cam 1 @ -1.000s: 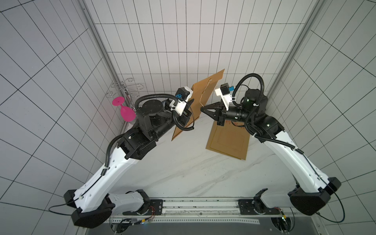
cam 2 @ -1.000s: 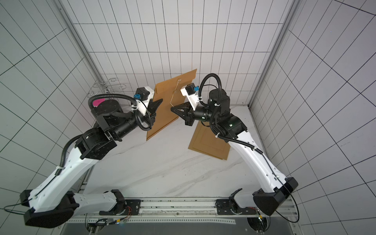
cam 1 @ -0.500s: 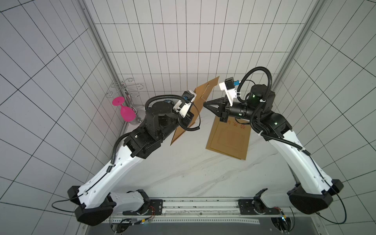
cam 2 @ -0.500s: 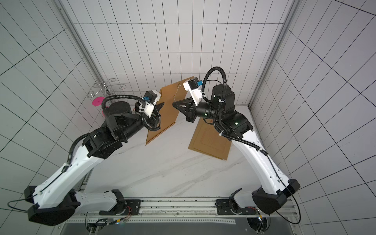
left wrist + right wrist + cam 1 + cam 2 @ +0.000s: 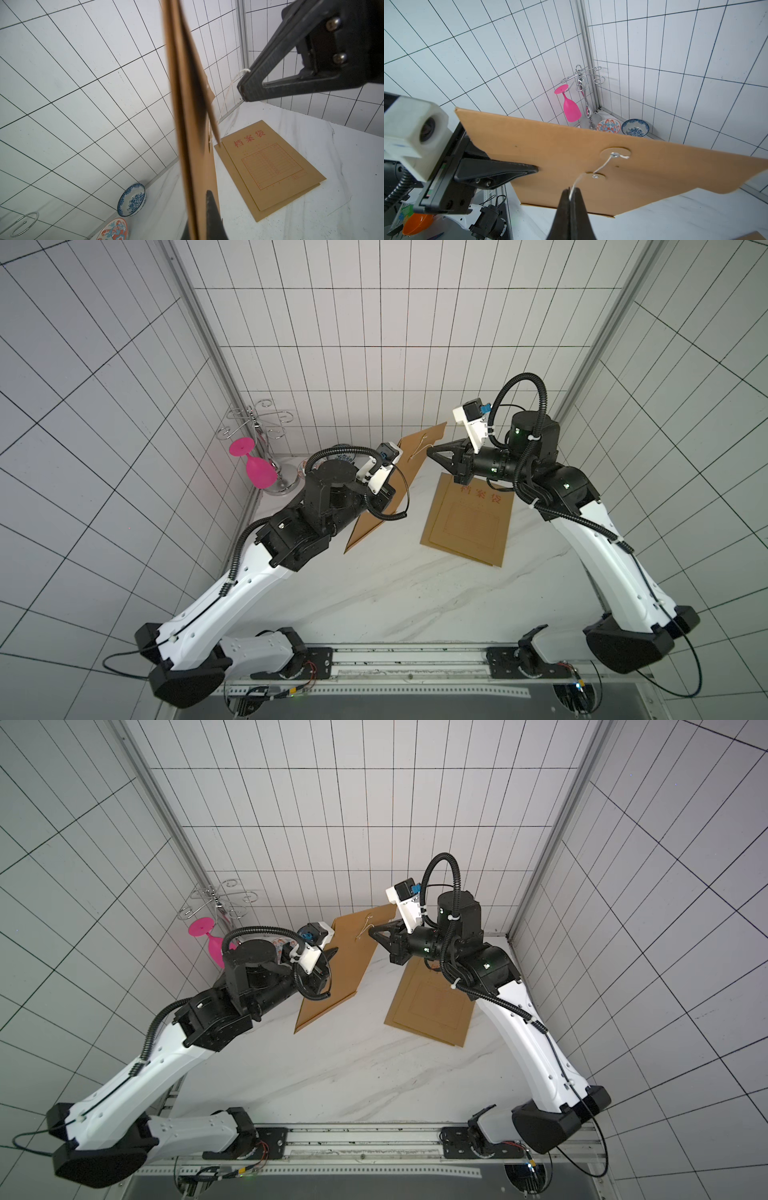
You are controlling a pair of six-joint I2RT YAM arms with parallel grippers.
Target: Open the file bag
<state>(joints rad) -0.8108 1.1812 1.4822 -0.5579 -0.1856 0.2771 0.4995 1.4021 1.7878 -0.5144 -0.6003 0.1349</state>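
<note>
A brown file bag point(image 5: 415, 460) point(image 5: 349, 965) hangs tilted on edge above the table's back middle. My left gripper point(image 5: 384, 493) point(image 5: 202, 207) is shut on its side edge; one black finger point(image 5: 517, 168) lies flat on the face. On that face sit two round paper discs, and a white string point(image 5: 602, 165) point(image 5: 228, 89) runs from the upper disc past the lower one. My right gripper point(image 5: 572, 191) point(image 5: 430, 452) point(image 5: 371, 932) point(image 5: 242, 91) is shut on that string, just off the bag's flap end.
Two more file bags point(image 5: 465, 526) point(image 5: 432, 1006) point(image 5: 270, 166) lie stacked flat on the marble table under the right arm. In the back left corner stand a chrome rack point(image 5: 257, 423) with a hanging pink goblet point(image 5: 259, 472), and two patterned bowls point(image 5: 635, 127) point(image 5: 608, 125).
The left arm has lowered the file bag and turned it a little. The right gripper has turned at the wrist and stayed shut on the string beside the flap.
</note>
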